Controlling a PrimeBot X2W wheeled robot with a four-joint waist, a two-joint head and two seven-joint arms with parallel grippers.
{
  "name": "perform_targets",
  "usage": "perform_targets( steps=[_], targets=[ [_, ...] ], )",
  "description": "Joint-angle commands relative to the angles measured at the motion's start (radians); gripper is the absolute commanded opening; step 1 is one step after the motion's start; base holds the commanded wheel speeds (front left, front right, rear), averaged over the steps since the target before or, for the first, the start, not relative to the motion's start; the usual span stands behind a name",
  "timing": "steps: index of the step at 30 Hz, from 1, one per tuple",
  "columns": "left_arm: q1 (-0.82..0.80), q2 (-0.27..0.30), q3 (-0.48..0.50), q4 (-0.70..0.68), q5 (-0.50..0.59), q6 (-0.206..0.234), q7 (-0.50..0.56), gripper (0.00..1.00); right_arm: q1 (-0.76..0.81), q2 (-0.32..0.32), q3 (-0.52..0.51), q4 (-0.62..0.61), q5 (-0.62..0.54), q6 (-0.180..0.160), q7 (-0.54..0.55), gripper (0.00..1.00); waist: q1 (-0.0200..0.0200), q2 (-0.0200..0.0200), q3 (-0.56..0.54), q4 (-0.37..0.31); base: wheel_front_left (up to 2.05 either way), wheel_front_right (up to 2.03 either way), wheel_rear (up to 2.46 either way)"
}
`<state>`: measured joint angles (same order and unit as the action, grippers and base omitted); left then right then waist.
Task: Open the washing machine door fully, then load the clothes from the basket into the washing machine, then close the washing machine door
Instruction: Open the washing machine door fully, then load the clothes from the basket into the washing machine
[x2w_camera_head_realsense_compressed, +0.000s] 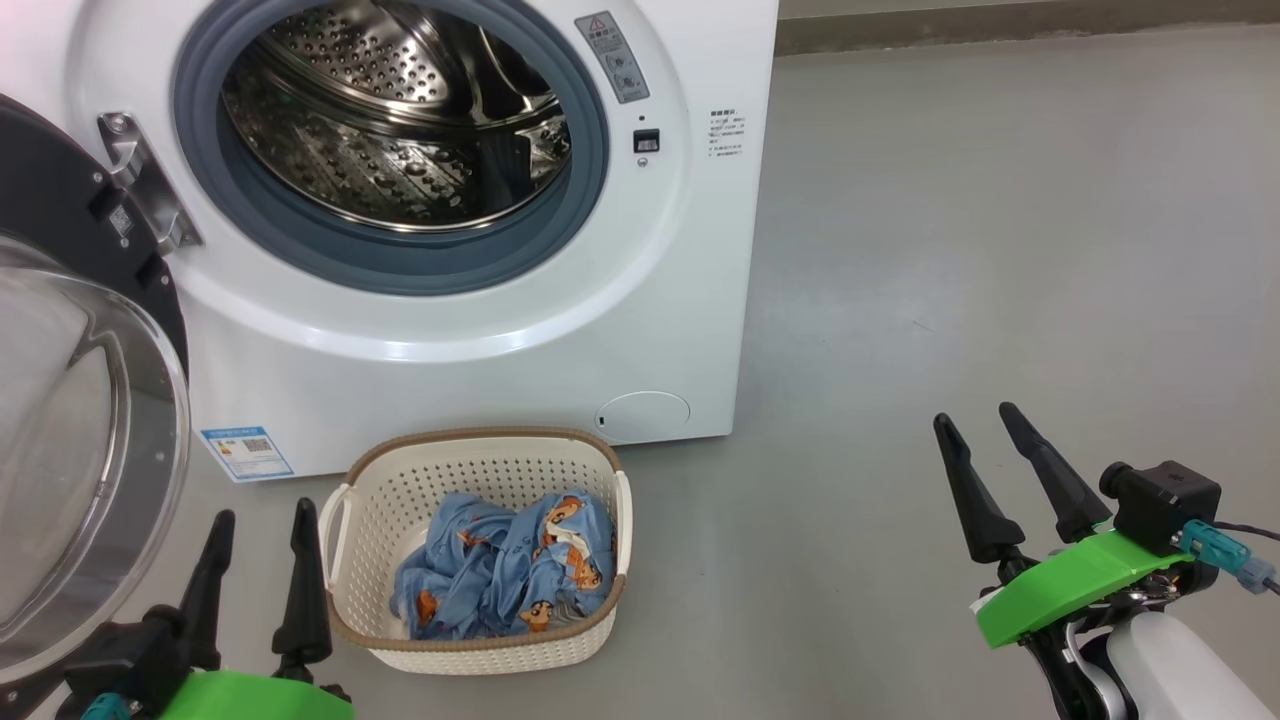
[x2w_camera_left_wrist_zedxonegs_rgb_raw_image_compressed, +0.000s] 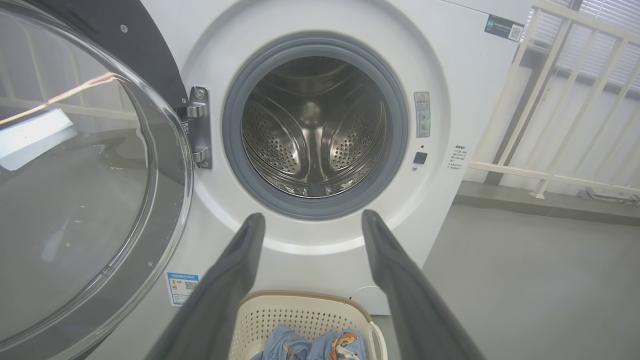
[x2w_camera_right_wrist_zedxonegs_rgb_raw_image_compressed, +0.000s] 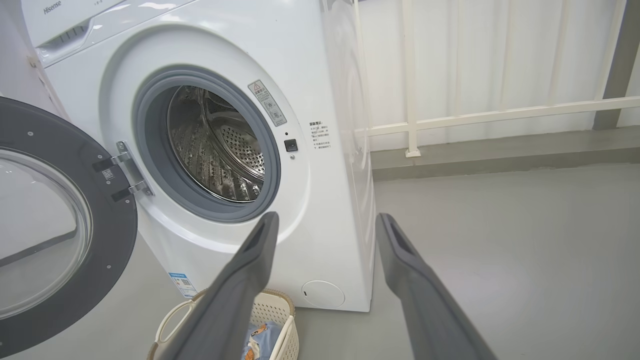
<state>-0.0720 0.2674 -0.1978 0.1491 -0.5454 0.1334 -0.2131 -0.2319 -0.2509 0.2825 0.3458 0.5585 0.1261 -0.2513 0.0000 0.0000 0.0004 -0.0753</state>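
Observation:
The white washing machine (x2w_camera_head_realsense_compressed: 480, 350) stands ahead with its steel drum (x2w_camera_head_realsense_compressed: 400, 110) exposed. Its door (x2w_camera_head_realsense_compressed: 80, 420) is swung open to the left, the glass bowl facing me. On the floor before the machine sits the cream basket (x2w_camera_head_realsense_compressed: 480, 455) holding the crumpled light blue clothes (x2w_camera_head_realsense_compressed: 510, 575). My left gripper (x2w_camera_head_realsense_compressed: 262, 525) hangs open just left of the basket, with nothing between its fingers. My right gripper (x2w_camera_head_realsense_compressed: 975, 420) is open over bare floor, far right of the basket. The left wrist view looks straight into the drum (x2w_camera_left_wrist_zedxonegs_rgb_raw_image_compressed: 312, 130) over the basket (x2w_camera_left_wrist_zedxonegs_rgb_raw_image_compressed: 300, 315).
Grey floor (x2w_camera_head_realsense_compressed: 1000, 250) stretches to the right of the machine. A white railing (x2w_camera_right_wrist_zedxonegs_rgb_raw_image_compressed: 475, 115) and a low kerb run behind it. The open door (x2w_camera_right_wrist_zedxonegs_rgb_raw_image_compressed: 55, 225) takes up the space to the left of the machine's front.

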Motion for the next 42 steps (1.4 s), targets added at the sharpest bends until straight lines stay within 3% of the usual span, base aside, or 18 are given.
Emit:
perform_targets(
  steps=[1, 42],
  targets=[
    [-0.012, 0.019, 0.032, -0.028, 0.014, 0.005, -0.015, 1.00, -0.010, -0.011, 0.006, -0.022, -0.018, 0.005, -0.011, 1.00, 0.0000, 0.0000, 0.001, 0.000, 0.00, 0.00, 0.00],
    [-0.028, 0.031, 0.006, 0.007, 0.009, -0.004, -0.027, 1.00, 0.001, -0.007, 0.002, -0.021, -0.019, 0.005, -0.011, 1.00, 0.0000, 0.0000, -0.002, 0.015, 0.06, -0.06, 0.00]
  ],
)
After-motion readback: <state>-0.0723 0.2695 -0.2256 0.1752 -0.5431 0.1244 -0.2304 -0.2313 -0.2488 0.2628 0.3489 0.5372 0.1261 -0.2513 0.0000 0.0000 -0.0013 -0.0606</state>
